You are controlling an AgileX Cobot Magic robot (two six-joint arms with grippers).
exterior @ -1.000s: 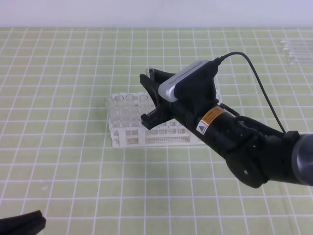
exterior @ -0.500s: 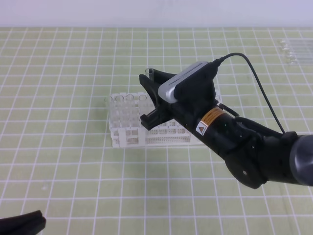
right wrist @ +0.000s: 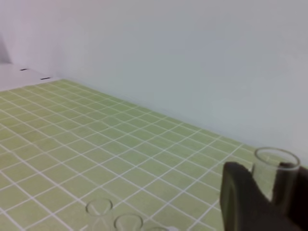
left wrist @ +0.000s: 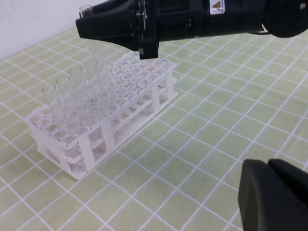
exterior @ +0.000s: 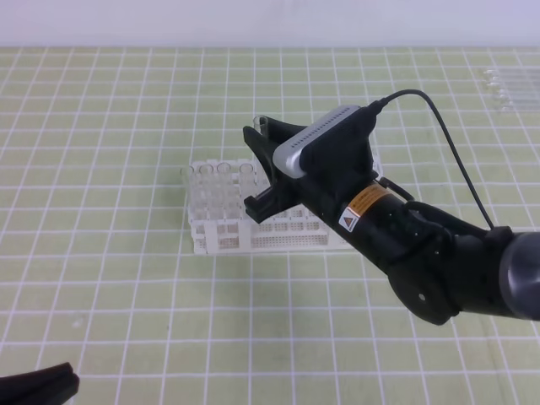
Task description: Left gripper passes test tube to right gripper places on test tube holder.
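I work over a mat of pale green squares ruled with white lines; it covers the whole work surface and runs back to a plain white wall. Along the far edge, at the right of the high view, a few spare clear tubes lie side by side, well apart from everything else.

My right pincer hangs over the white rack, and its fingers are closed on the test tube. The tube stands roughly upright, its open rim poking above my upper finger. My wrist view shows the same rim between the dark fingers, with the green mat stretching behind it. From the left wrist view, the tube sits at the tip of my right pincer, above the rack's filled end.

The rack rests flat on the mat. A cluster of clear tubes already stands in the holes at one end; the other holes are open.

My left pincer sits low at the near left corner of the high view, only a dark edge of it showing, so I cannot tell whether it is wide or narrow.
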